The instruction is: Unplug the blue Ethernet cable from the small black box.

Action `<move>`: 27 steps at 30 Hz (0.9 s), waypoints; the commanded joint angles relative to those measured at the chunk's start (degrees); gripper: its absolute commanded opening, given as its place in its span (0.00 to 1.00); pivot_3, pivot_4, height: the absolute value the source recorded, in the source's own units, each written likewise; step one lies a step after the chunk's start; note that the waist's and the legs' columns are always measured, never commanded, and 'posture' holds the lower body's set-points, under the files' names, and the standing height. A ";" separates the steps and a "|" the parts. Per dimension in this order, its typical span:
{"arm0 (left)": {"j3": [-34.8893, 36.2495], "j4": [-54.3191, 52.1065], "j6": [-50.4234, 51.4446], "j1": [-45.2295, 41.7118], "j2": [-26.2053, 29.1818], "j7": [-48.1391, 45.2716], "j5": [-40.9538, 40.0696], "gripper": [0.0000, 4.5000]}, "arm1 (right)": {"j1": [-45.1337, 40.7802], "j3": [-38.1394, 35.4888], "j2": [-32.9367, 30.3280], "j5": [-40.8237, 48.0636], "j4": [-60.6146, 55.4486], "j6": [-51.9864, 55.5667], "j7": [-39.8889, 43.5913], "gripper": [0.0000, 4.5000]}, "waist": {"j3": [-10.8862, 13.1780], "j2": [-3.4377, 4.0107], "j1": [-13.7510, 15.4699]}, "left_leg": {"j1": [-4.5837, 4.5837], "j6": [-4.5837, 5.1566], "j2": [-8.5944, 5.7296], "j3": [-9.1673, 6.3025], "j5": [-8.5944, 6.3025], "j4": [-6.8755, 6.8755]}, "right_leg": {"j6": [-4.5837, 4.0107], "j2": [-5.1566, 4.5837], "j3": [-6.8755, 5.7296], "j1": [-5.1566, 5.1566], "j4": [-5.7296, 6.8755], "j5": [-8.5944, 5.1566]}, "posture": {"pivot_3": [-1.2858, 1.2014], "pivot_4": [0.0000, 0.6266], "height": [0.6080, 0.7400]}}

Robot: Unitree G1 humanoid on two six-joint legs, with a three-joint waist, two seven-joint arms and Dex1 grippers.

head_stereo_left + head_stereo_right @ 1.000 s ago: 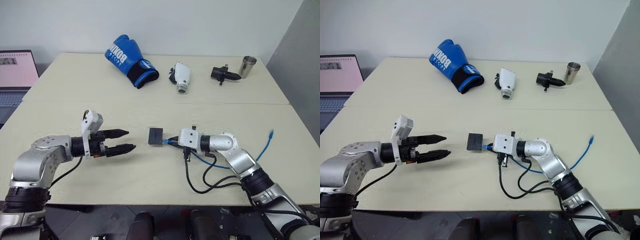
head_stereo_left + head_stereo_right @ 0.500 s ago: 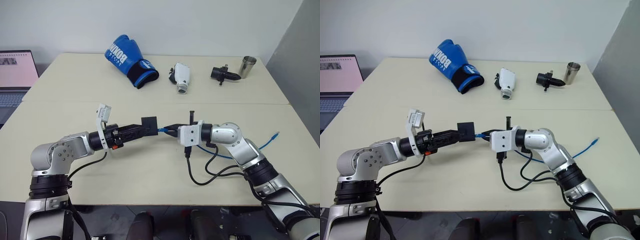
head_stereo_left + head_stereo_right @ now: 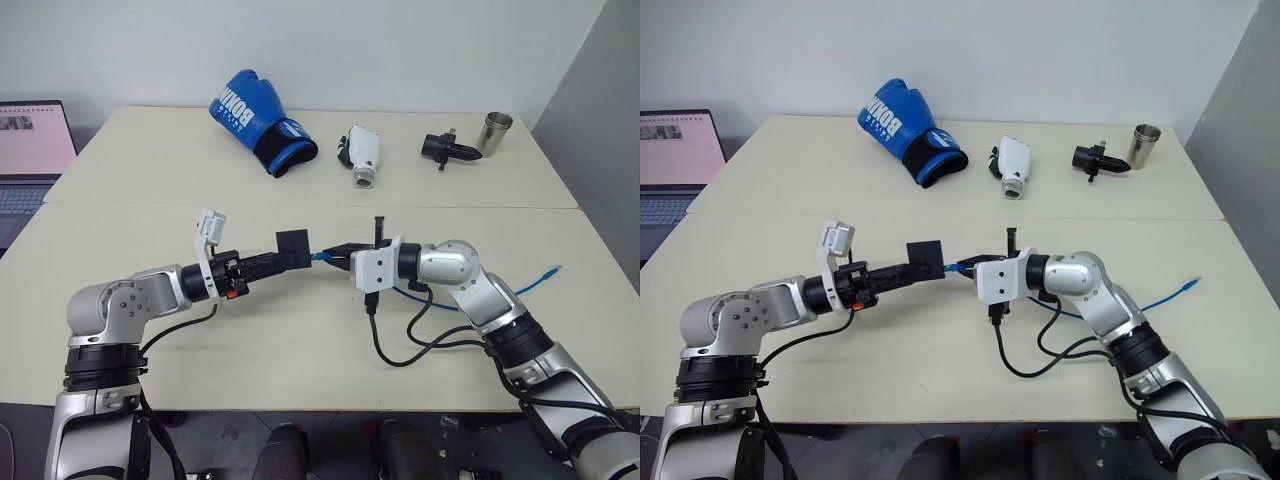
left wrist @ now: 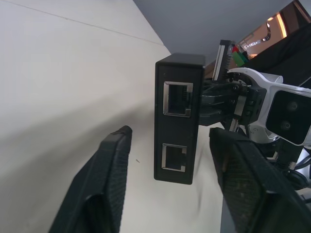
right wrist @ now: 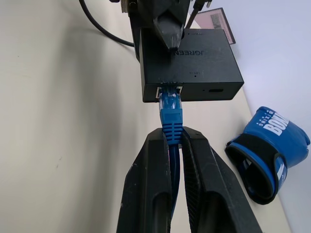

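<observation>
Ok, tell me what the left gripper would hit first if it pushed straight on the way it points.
The small matte-black flat box, which already sits between the left gripper's fingers. Just beyond it is the right gripper, shut on the bright-blue Ethernet cable; depth there is uncertain.

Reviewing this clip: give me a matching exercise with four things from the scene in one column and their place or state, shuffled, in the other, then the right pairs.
Things:
1. blue cable
2. black box
3. boxing glove
4. metal cup

Place or state:
A. lying at the table's far side, left of the white gadget
B. plugged into the box, pinched by the right gripper
C. standing at the far right of the table
D. held off the table between the two grippers, the left gripper closing around it

Pairs: 1-B, 2-D, 3-A, 4-C
</observation>
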 commanded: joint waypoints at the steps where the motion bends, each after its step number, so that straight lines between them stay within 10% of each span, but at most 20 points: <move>1: 0.17 -0.19 0.27 -1.28 -0.06 -0.71 -0.82 0.37 | -1.51 -0.50 0.35 -0.25 -0.93 -2.43 -0.84 0.02 | 0.00 0.00 0.00 | 0.00 0.00 0.00 0.00 0.00 0.00 | 0.00 0.00 0.00 0.00 0.00 0.00 | 0.52 0.24 1.00; 6: 0.00 0.19 0.22 -1.53 -0.21 -0.81 -0.53 0.17 | -1.81 -0.55 0.56 -1.25 -0.39 -4.35 -1.74 0.02 | 0.00 0.00 0.00 | 0.00 0.00 0.00 0.00 0.00 0.00 | 0.00 0.00 0.01 0.00 0.00 0.00 | 0.52 0.24 1.00; 12: -0.17 0.32 -0.11 -1.49 -0.20 -1.04 -0.08 0.17 | -1.13 0.32 -0.06 -0.15 -0.73 -6.12 0.33 0.02 | 0.00 0.00 0.00 | 0.00 0.00 0.00 0.01 0.00 0.00 | 0.00 0.00 0.01 0.00 0.00 0.00 | 0.52 0.24 1.00; 19: -2.08 -0.98 -2.14 -1.33 1.36 -4.39 1.24 0.17 | 0.11 -1.85 -2.17 3.04 -6.39 -2.21 3.46 0.34 | 0.00 0.00 0.01 | 0.00 0.00 0.00 0.00 0.00 0.00 | 0.00 0.00 0.01 0.00 0.00 0.00 | 0.52 0.24 1.00; 27: -6.43 0.00 -9.71 -5.79 4.96 -12.93 5.31 0.17 | 5.90 -13.26 -7.96 31.58 -26.05 36.63 8.50 0.34 | 0.00 0.00 0.35 | -0.01 0.00 0.00 -0.07 0.00 -0.01 | 0.00 -0.05 -0.05 0.11 -0.10 0.00 | 0.52 0.24 1.00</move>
